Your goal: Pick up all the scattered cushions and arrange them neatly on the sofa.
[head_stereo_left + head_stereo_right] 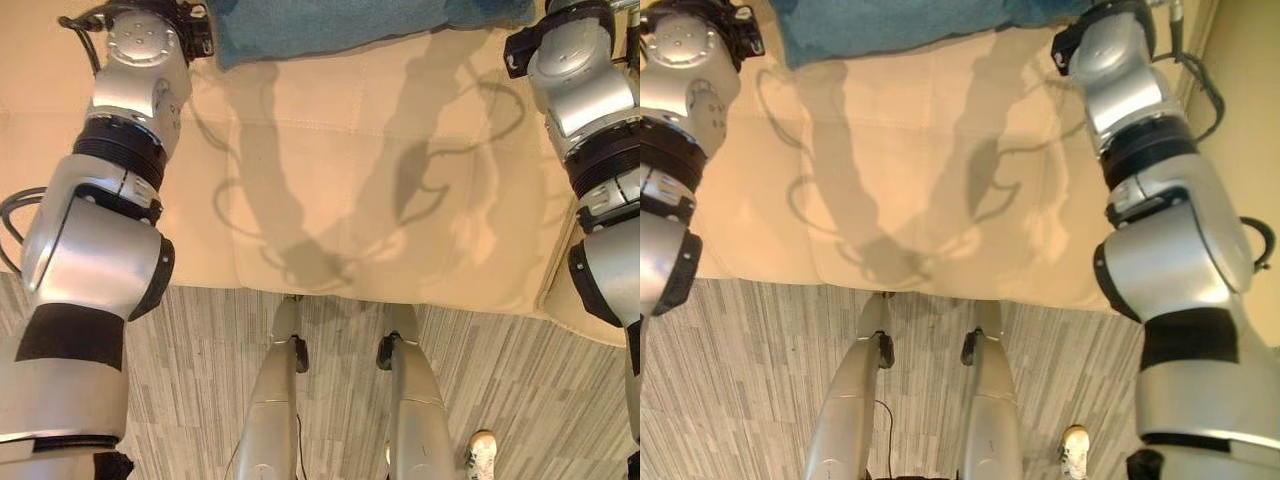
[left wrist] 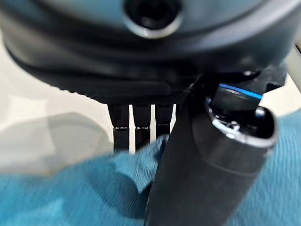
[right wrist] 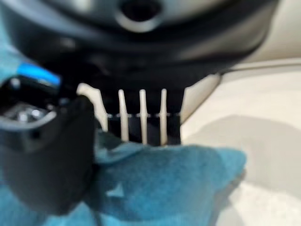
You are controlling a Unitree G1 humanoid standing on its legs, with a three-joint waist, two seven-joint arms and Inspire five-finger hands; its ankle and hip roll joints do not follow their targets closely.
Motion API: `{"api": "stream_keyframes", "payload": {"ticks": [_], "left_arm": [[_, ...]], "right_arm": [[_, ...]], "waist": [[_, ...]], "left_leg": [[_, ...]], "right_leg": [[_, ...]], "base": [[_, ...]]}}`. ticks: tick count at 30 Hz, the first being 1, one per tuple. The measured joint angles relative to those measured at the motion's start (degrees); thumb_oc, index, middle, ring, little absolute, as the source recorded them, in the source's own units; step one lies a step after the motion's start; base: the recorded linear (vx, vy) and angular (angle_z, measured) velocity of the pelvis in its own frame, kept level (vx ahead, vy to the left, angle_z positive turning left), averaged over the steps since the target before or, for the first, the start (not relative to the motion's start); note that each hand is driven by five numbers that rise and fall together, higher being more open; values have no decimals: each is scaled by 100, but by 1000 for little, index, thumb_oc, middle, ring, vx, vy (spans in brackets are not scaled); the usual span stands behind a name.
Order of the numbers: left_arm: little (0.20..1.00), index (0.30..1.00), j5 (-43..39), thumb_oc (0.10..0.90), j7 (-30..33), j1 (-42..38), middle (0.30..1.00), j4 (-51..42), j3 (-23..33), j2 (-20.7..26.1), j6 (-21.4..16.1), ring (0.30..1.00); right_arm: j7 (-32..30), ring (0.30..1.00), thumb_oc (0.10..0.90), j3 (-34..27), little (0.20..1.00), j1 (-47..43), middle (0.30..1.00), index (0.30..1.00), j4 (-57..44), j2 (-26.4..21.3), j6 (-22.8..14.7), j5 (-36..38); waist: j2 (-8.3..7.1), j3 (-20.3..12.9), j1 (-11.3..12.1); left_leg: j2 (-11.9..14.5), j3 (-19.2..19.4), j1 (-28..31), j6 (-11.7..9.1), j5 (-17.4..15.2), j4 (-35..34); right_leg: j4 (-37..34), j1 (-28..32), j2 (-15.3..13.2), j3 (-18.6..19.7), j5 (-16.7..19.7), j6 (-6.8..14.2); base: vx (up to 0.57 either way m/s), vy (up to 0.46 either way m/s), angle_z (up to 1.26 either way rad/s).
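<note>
1. You see a cream leather sofa seat across the upper frame, with grey striped carpet below.
2. Your left hand and right hand each clamp thumb against fingers on the cushion's edge.
3. The soft teal fabric cushion lies at top centre on the sofa.

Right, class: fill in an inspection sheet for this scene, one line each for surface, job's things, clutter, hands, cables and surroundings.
Surface: cream sofa seat, stitched seams, bare in the middle.
Job's things: one teal cushion at the far edge of the seat, held at both ends.
Clutter: nothing seen.
Hands: left hand pinches the cushion between thumb and fingers; right hand does the same at the other end.
Cables: nothing seen apart from the robot's own.
Surroundings: grey striped carpet; a person's white shoe on it.
</note>
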Motion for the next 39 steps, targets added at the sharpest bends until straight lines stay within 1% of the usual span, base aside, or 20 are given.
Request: {"api": "stream_keyframes", "payload": {"ticks": [5,12,14,15,16,18,20,22,24,25,27,28,29,30,31,32,33,34,36,39], "left_arm": [[900,900,-518,800,-42,-52,900,-105,71,458,121,900],[900,900,-1223,800,-61,172,900,-362,644,1628,203,900],[900,900,-1300,800,-311,819,900,-1029,680,2245,122,900],[900,900,-1308,800,-495,1134,900,-1189,835,2446,102,900],[900,900,-1317,800,-523,1231,900,-1173,856,2513,84,900],[900,900,-1504,800,-611,1887,900,-1349,1503,2679,72,900],[900,900,-1487,800,-737,2458,900,-1311,1763,2704,73,900],[900,900,-1433,800,-797,3156,900,-1281,2006,2702,74,900],[900,900,-1352,800,-815,3877,900,-1345,2470,2680,91,900],[900,900,-1275,800,-841,4517,900,-1680,3116,2526,89,900],[900,900,-1157,800,-884,5298,900,-1682,3493,2273,217,900],[900,900,-861,800,-894,6057,900,-2078,4076,1955,205,900],[900,900,-483,800,-883,6961,900,-2559,4738,1375,133,900],[900,900,-352,800,-863,7373,900,-2573,4736,1166,145,900],[900,900,-213,800,-814,8113,900,-2481,4616,838,250,900],[900,900,-119,800,-726,8440,900,-2682,4732,645,228,900],[900,900,-11,800,-648,9177,900,-3260,5316,78,62,900],[900,900,69,800,-662,9661,900,-3540,5557,-452,62,900],[900,900,337,800,-677,10347,900,-3356,5383,-676,192,900],[900,900,729,800,-804,10695,900,-2852,5617,-989,186,900]], "right_arm": [[132,900,800,-325,900,4,900,900,51,-160,150,701],[331,900,800,-884,900,1011,900,900,-990,-1147,111,1291],[414,900,800,-1498,900,1897,900,900,-1463,-1379,-4,1445],[471,900,800,-2044,900,2339,900,900,-1556,-1431,-58,1534],[458,900,800,-2194,900,2466,900,900,-1518,-1455,-64,1567],[485,900,800,-3003,900,3035,900,900,-1484,-1647,-120,1762],[494,900,800,-3614,900,3400,900,900,-1278,-1701,-190,2145],[505,900,800,-3797,900,3766,900,900,-1188,-1826,-334,2399],[589,900,800,-4177,900,4231,900,900,-1368,-1836,-443,2471],[621,900,800,-4658,900,4901,900,900,-1941,-1785,-451,2448],[664,900,800,-4927,900,5743,900,900,-2237,-1677,-395,2299],[683,900,800,-5410,900,6567,900,900,-2845,-1423,-343,1942],[740,900,800,-5902,900,7472,900,900,-3432,-960,-350,1419],[749,900,800,-5913,900,7954,900,900,-3516,-855,-348,1203],[779,900,800,-5879,900,8721,900,900,-3440,-661,-241,940],[796,900,800,-6129,900,9033,900,900,-3610,-431,-222,708],[779,900,800,-6729,900,9665,900,900,-4152,241,-282,358],[811,900,800,-6996,900,10241,900,900,-4584,600,-114,26],[875,900,800,-6978,900,10824,900,900,-4605,723,-69,-685],[1119,900,800,-7186,900,11374,900,900,-4866,1091,-68,-1551]], "waist": [[1,0,14],[1,1,37],[1,0,39],[1,0,38],[1,0,38],[1,0,17],[-1,-10,1],[-5,-217,-6],[-5,-233,-70],[-3,-232,-62],[-8,-229,-104],[-23,-218,-119],[-54,-180,-85],[-80,-224,-113],[-153,-622,-117],[-187,-731,-110],[-248,-829,-47],[-296,-879,-20],[-410,-1265,-140],[-516,-1676,-207]], "left_leg": [[-11,14,-81,0,77,10],[-35,7,196,26,99,-9],[-41,-11,418,26,95,-39],[-52,-9,539,27,93,-39],[-57,-10,583,27,93,-40],[-84,-1,819,63,54,-51],[-88,-4,1077,74,26,-57],[-81,7,1109,49,-131,-3],[-54,4,1148,46,-166,69],[-36,0,1193,37,-203,119],[6,1,1422,12,-217,155],[18,4,1679,8,-292,165],[30,21,2159,12,-417,161],[38,20,2424,1,-522,161],[40,38,2577,-39,-737,190],[56,81,2612,-56,-840,241],[76,98,2834,-25,-947,403],[73,149,3166,6,-1033,385],[59,207,3438,6,-1196,373],[34,343,3806,13,-1358,333]], "right_leg": [[207,-178,15,30,-10,8],[275,76,-27,18,-12,7],[284,305,-44,-2,-35,33],[304,411,-53,-4,-52,45],[319,454,-60,-6,-55,45],[358,668,-88,-4,-138,52],[365,911,-92,1,-173,70],[489,892,-133,29,-353,162],[645,892,-99,42,-435,168],[706,934,-80,43,-489,125],[710,1205,-35,1,-488,79],[682,1477,-16,-10,-541,84],[612,1970,-10,-13,-632,88],[573,2257,-4,-15,-701,116],[568,2393,-45,-9,-897,181],[594,2437,-49,-9,-997,182],[621,2723,-38,-26,-1016,178],[553,3048,-15,-6,-1032,175],[457,3326,-20,-5,-1116,233],[406,3623,-43,34,-1171,267]], "base": [[-25,24,-1],[12,-1,2],[15,-7,5],[23,-18,5],[32,-23,2],[37,-23,1],[28,-14,-2],[15,-22,-7],[35,-29,-3],[73,-23,-1],[123,16,2],[120,45,-2],[84,26,-5],[157,54,-8],[219,65,-6],[209,110,-8],[120,105,-14],[89,109,-12],[79,77,-13],[36,120,-23]]}}
